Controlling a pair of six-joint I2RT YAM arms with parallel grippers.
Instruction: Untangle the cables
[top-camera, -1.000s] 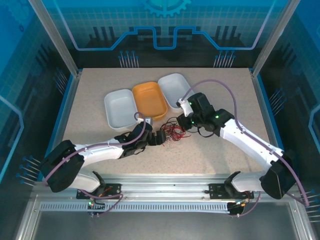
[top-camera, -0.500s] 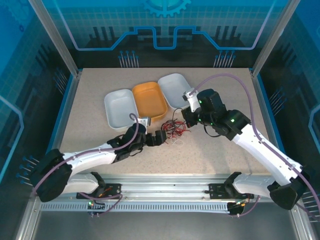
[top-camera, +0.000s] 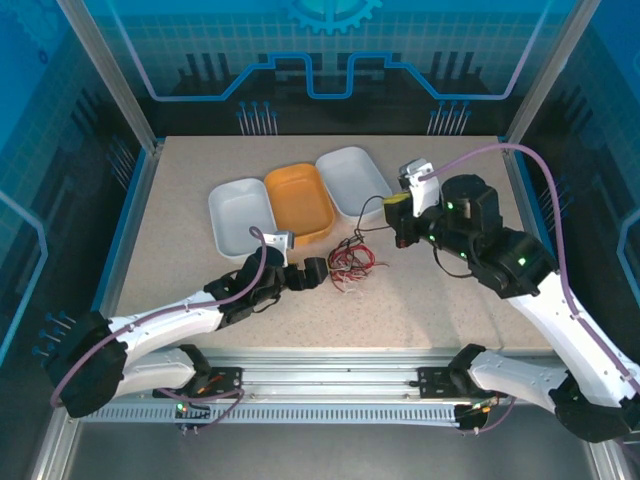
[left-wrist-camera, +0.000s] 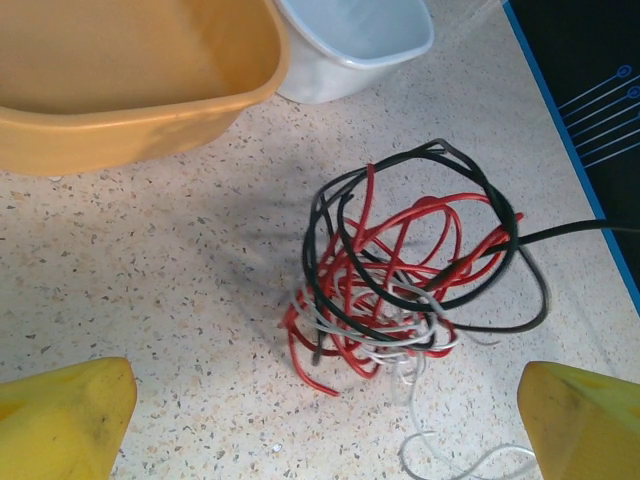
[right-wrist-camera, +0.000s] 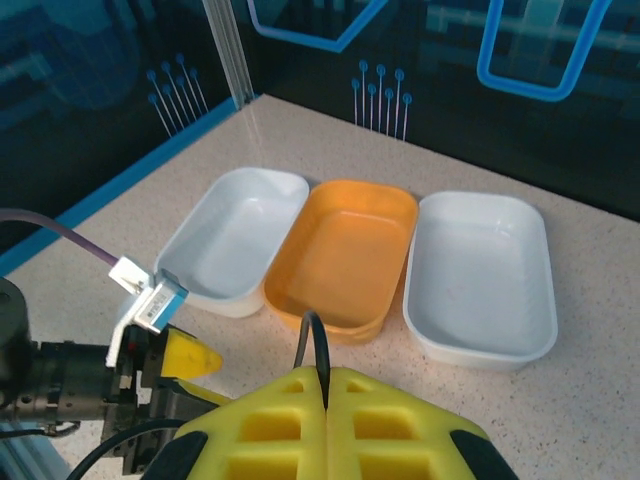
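The speckled table (top-camera: 200, 180) holds three trays (top-camera: 298, 202) and the tangled cables (top-camera: 345, 268).

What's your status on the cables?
Left pincer open, facing the tangle. Right pincer shut on black cable, raised. Tangle not yet loose. Trays behind, side by side.

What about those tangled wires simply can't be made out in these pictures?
Top view: the tangle is too small to trace which cable crosses over which.
Left wrist view: the white cable runs off the bottom edge and the black cable off the right edge, so their ends go unseen.
Right wrist view: the shut right fingers cover the bottom of the picture, hiding where the black cable pinched between them leads.
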